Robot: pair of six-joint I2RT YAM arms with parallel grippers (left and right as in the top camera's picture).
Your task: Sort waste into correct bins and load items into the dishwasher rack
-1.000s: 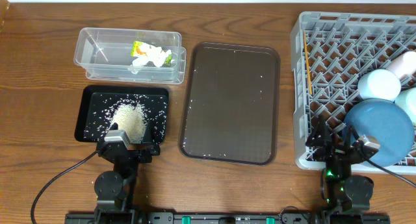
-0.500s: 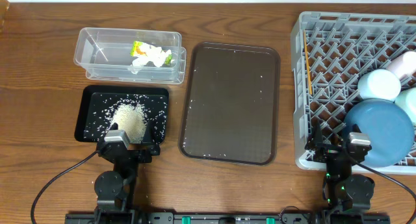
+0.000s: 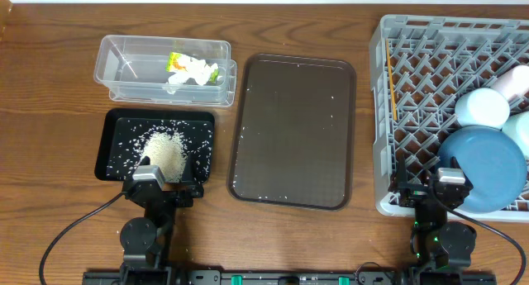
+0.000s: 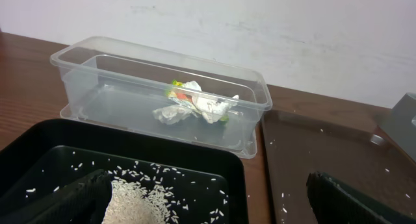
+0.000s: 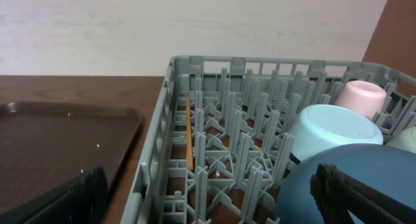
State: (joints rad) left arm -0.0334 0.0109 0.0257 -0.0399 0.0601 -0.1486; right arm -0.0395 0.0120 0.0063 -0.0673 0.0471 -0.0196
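- Left claw hangs at the near edge of the brown wooden surface, fingers spread wide and grasping nothing. It overlaps the near rim of the shallow black rectangular tray.
- Right claw is likewise released and empty, at the near wall of the large square grey lattice rack.
- The heap of white rice grains sits in the black tray, with loose grains scattered around it. The claw hides the heap's near edge.
- The large dark-blue bowl lies in the rack's near right corner, rounded side up.
- The empty brown serving tray lies between tray and rack, dotted with a few stray grains.
- The thin yellow-orange stick lies along the rack's left wall.
- The mint-green bowl is cut off by the frame edge.
- The small light-blue bowl rests base up beyond the dark one.
- The clear plastic rectangular tub holds the crumpled white tissues and the small yellow-green wrapper, whose print is unreadable.
- The small pink cup is farthest and partly cropped.
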